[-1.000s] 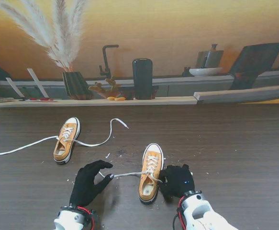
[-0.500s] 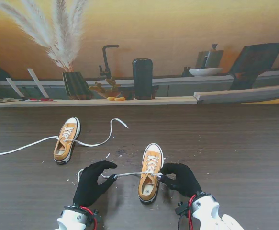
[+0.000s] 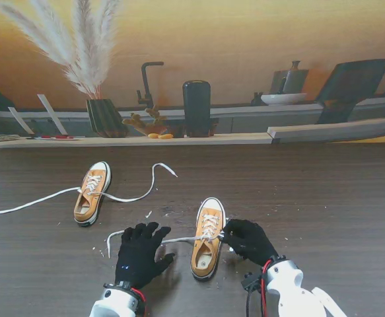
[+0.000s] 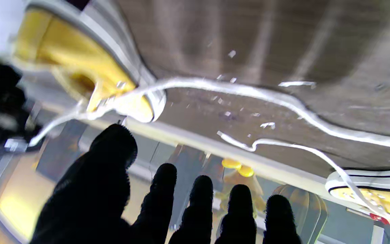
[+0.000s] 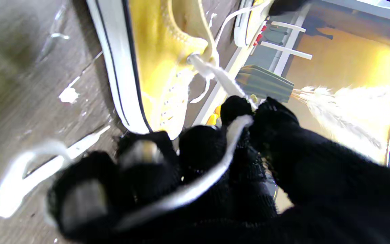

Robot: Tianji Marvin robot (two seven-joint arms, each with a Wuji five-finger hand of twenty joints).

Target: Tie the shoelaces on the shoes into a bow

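The near yellow shoe (image 3: pixel 207 239) lies toe away from me between my two hands. My right hand (image 3: pixel 248 241) is shut on its right lace (image 5: pixel 222 79), pinched between thumb and forefinger beside the shoe's eyelets and trailing across the fingers (image 5: pixel 201 152). The left lace (image 3: pixel 136 236) runs from the shoe out to the left, just past my left hand (image 3: pixel 142 254), which hovers open with spread fingers (image 4: pixel 198 203) and holds nothing. In the left wrist view that lace (image 4: pixel 249 93) lies loose on the table. A second yellow shoe (image 3: pixel 92 193) sits farther left, untied.
The far shoe's long white laces (image 3: pixel 27 203) sprawl left to the table's edge and right to about mid-table. Small white scraps (image 3: pixel 148 214) dot the dark wooden table (image 3: pixel 324 198). A shelf with a vase (image 3: pixel 104 117), tap and black container (image 3: pixel 197 107) lines the far edge.
My left hand has spread its fingers wider, shifting slightly right. My right hand has slid farther up the shoe's side and closed on its lace.
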